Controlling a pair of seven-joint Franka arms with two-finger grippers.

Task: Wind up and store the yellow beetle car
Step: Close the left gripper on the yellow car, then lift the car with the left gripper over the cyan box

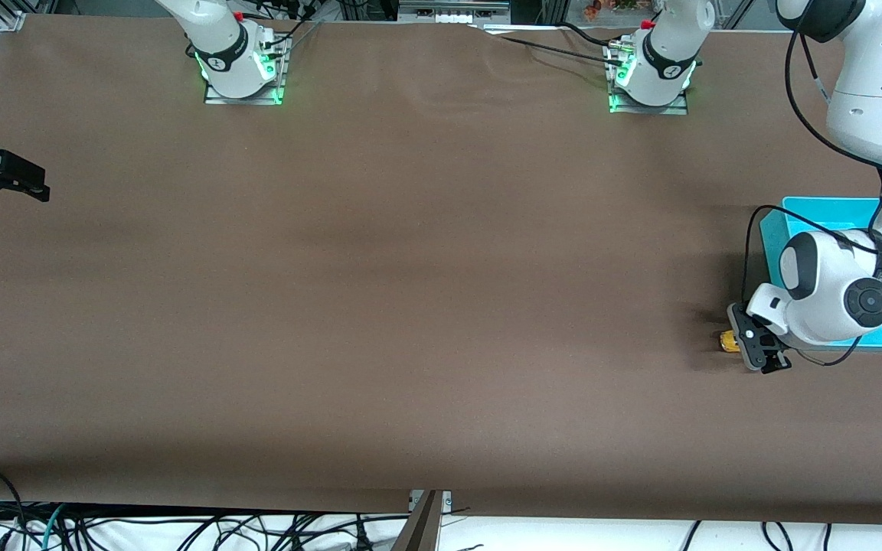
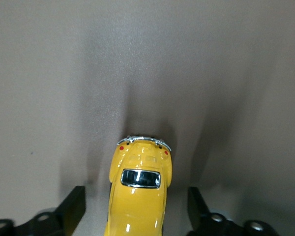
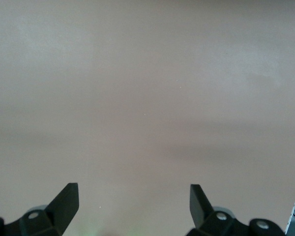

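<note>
Black fingers [image 2: 71,209] of my left gripper [image 2: 137,211] stand apart on either side of the yellow beetle car [image 2: 140,189], with brown table showing between each finger and the body, so nothing is clamped yet. I judge they straddle it like this so they can close across the narrow width of the shell. In the front view the left gripper [image 1: 755,346] is low at the table, and the car [image 1: 728,340] peeks out beside it, sitting on the table [image 1: 410,306] at the left arm's end. Just beside them lies the blue bin [image 1: 831,208], near enough that I take it for the storing place. My right gripper [image 3: 132,209] waits with fingers wide apart over bare table at the right arm's end [image 1: 4,172], holding nothing
</note>
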